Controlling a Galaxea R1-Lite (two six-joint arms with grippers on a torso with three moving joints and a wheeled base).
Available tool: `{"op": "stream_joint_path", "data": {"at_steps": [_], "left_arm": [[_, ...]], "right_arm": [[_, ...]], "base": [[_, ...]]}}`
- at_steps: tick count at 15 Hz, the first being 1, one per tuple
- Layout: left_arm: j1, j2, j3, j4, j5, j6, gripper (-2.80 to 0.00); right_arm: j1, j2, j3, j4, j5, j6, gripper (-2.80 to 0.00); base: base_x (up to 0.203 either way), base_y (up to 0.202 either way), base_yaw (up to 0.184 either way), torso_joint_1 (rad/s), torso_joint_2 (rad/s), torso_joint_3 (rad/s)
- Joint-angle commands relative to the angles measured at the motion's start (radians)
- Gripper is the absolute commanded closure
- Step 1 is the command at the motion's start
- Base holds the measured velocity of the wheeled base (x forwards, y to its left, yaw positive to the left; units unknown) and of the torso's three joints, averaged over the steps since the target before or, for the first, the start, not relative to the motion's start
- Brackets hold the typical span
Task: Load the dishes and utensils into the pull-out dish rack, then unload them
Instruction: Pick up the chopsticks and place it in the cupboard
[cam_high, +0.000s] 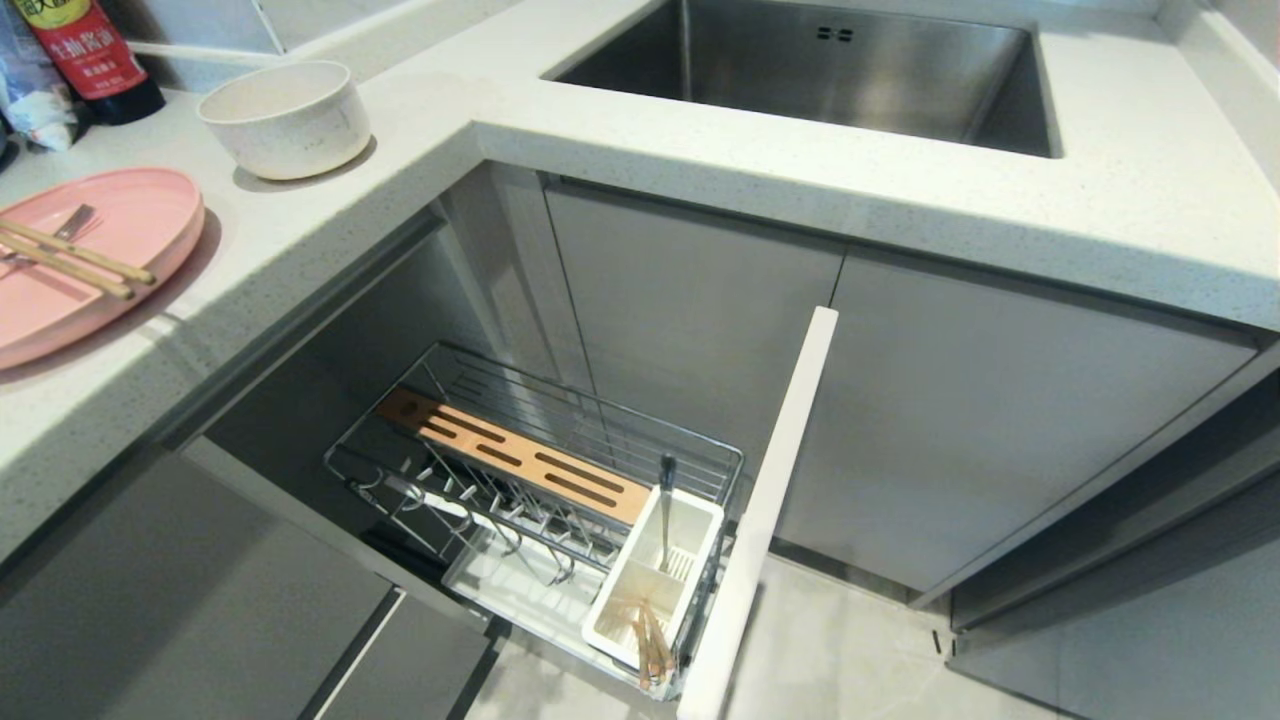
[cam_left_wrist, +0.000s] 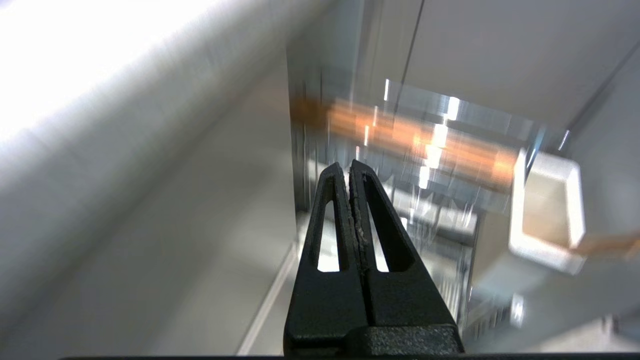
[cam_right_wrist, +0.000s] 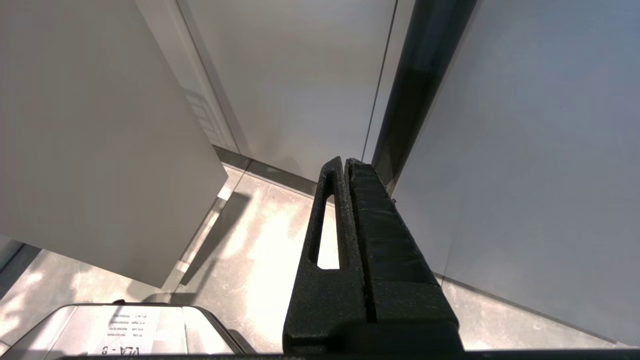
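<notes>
Head view: neither arm shows here. Pink plate (cam_high: 85, 255) lies flat on the bench (cam_high: 420, 130), at the left edge, with the chopsticks (cam_high: 70, 258) lying across it and the fork (cam_high: 62, 228) on it just beside them. Speckled bowl (cam_high: 285, 118) stands upright on the bench behind the plate, apart from it. A dark sauce bottle (cam_high: 85, 55) stands at the back left corner; steel sink (cam_high: 830, 70) is set into the bench top further right. Below, the pull-out dish rack (cam_high: 545, 490) is drawn out from the cabinets, its narrow front panel (cam_high: 765, 510) at the near end, wooden slotted strip (cam_high: 510, 455) along its top, white utensil caddy (cam_high: 655, 575) just inside the front panel with a dark-handled utensil (cam_high: 666, 510) standing upright in it and some wooden sticks (cam_high: 648, 635) leaning at its near end. Left wrist view: left gripper (cam_left_wrist: 348, 167) has its fingers closed together, holding nothing; the rack lies beyond the fingertips, blurred, wooden strip just past the tips, caddy further off to one side, bench edge on the other side. Right wrist view: right gripper (cam_right_wrist: 345, 162) also has fingers pressed shut and empty, pointing at grey cabinet doors (cam_right_wrist: 300, 75) and pale floor (cam_right_wrist: 260, 260); no task thing near them.
</notes>
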Motion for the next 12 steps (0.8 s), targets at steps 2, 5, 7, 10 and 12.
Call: {"op": "stream_joint_path", "data": {"at_steps": [2, 5, 7, 10, 12], "left_arm": [[0.001, 0.048, -0.271, 0.119, 0.001, 0.010, 0.00], [0.003, 0.284, -0.612, 0.227, -0.001, 0.028, 0.00], [0.017, 0.486, -0.819, 0.256, 0.009, 0.036, 0.00], [0.041, 0.751, -1.072, 0.276, 0.024, 0.015, 0.00], [0.048, 0.911, -1.221, 0.296, 0.053, -0.070, 0.00]], "right_arm": [[0.000, -0.001, 0.000, 0.000, 0.000, 0.000, 0.00], [0.000, 0.000, 0.000, 0.000, 0.000, 0.000, 0.00], [0.000, -0.001, 0.000, 0.000, 0.000, 0.000, 0.00], [0.000, -0.001, 0.000, 0.000, 0.000, 0.000, 0.00], [0.000, 0.000, 0.000, 0.000, 0.000, 0.000, 0.00]], "base": [[0.000, 0.000, 0.000, 0.000, 0.00, 0.000], [0.000, 0.000, 0.000, 0.000, 0.00, 0.000], [0.000, 0.000, 0.000, 0.000, 0.00, 0.000], [0.000, 0.000, 0.000, 0.000, 0.00, 0.000], [0.000, 0.000, 0.000, 0.000, 0.00, 0.000]]}}
